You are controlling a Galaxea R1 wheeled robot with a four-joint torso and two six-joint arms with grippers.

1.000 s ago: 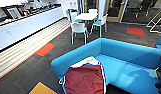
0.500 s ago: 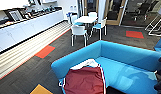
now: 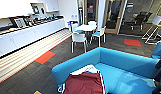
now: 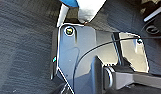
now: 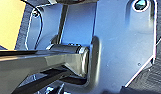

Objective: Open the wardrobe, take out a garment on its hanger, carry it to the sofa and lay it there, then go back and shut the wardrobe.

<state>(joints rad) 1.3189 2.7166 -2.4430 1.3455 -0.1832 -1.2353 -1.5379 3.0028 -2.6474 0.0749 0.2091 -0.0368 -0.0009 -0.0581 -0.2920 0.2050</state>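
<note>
Maroon garment [image 3: 84, 83] with white sleeve draped over rounded blue upholstered sofa [image 3: 121, 62], dark ribbed carpet [image 3: 58, 56], gripper state unclear

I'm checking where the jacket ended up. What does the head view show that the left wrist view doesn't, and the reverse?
Head view alone: the maroon garment lying on the blue sofa, with white chairs around a table and a long counter behind. Left wrist view alone: the robot's dark plate, close up. Both share the dark carpet, plus blue and white at the wrist view's edge that I can't identify.
</note>
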